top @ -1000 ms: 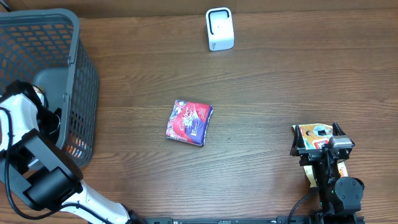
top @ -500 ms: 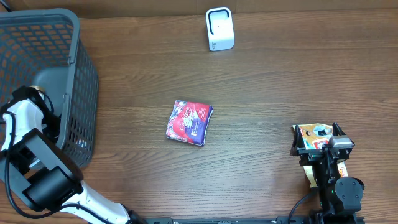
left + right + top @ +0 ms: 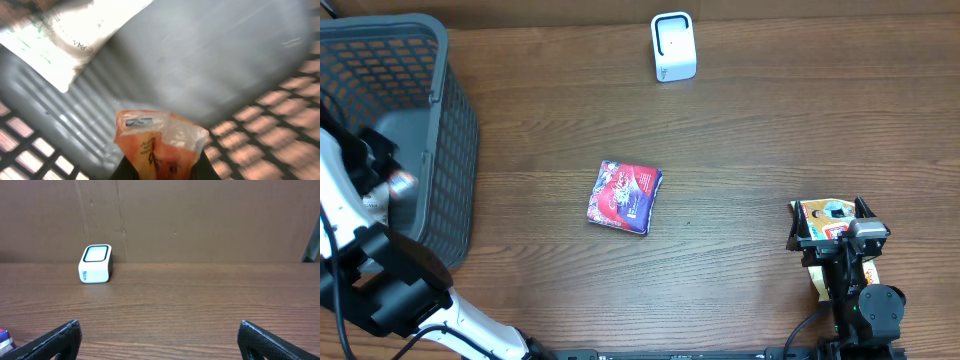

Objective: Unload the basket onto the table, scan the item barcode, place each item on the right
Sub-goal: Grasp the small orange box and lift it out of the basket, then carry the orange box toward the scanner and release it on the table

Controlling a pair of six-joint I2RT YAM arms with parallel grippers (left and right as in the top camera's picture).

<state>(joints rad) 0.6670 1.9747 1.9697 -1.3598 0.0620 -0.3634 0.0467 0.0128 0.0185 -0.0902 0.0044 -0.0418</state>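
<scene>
The left gripper (image 3: 162, 172) is closed on an orange packet (image 3: 160, 142), pinching its lower end between the two dark fingers so that the crinkled top with its clear corner stands up in front of the wrist camera. Gripper and packet are inside the grey basket (image 3: 442, 95) at the left end of the table (image 3: 770, 120); from overhead the left gripper (image 3: 388, 178) is rising in the basket, over its solid floor and close to the mesh side wall. The left wrist view shows the packet clear of the basket (image 3: 225, 50) floor. A white bag (image 3: 65, 30) with green print lies in the basket beyond the packet, apart from it. The right gripper (image 3: 159, 327) is at the near right edge of the table with its fingers spread wide and nothing between them, facing across the wood. The white scanner (image 3: 673, 47) stands upright at the far edge of the table, well apart from both arms; the right wrist camera sees the scanner (image 3: 95, 263) ahead and to the left, in front of a brown board. A red packet (image 3: 624, 197) lies flat near the middle of the table, between basket and right gripper (image 3: 830, 228) and touching neither.
</scene>
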